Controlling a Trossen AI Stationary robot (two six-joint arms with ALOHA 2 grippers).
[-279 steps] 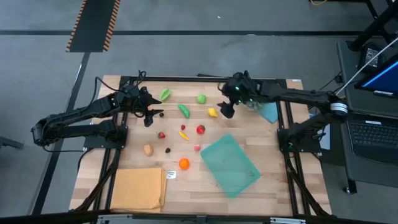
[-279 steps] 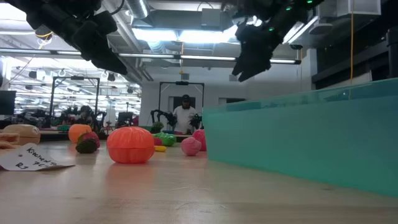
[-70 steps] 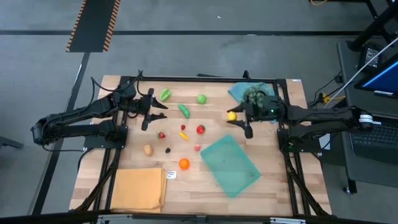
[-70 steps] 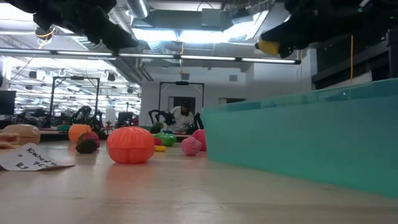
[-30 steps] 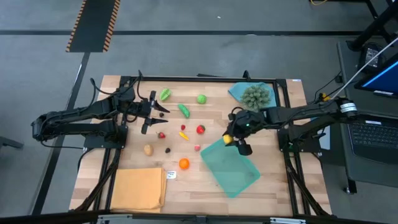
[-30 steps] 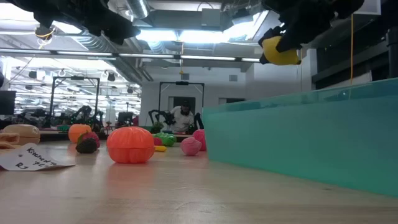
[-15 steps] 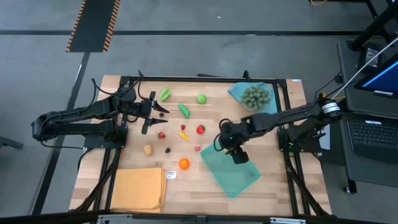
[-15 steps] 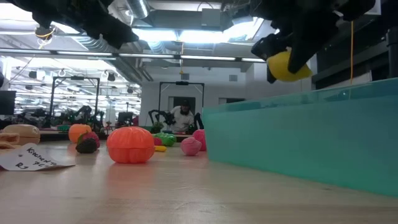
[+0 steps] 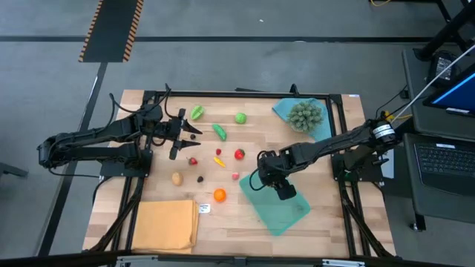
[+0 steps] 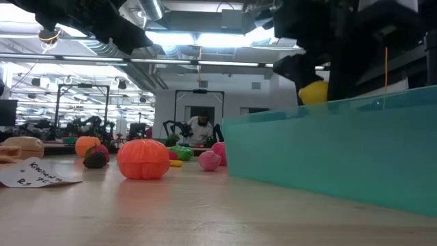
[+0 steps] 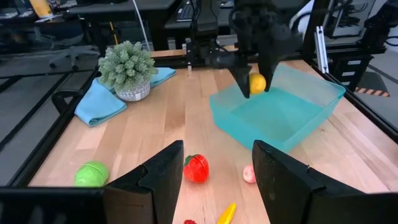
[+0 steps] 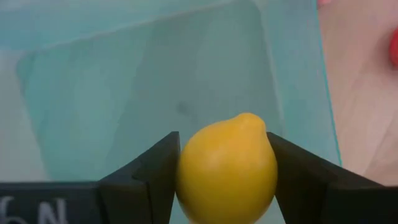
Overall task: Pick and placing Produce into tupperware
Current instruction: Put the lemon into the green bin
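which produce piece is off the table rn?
The yellow lemon: clamped in the right gripper above the teal container. The other pieces lie on the wood.

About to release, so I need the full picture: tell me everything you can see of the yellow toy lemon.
The small, smooth yellow plastic-looking lemon, one end nubbed, is clamped between the right gripper's two dark fingers. It hangs above the empty translucent teal rectangular container, about level with its rim in the low view, touching nothing else.
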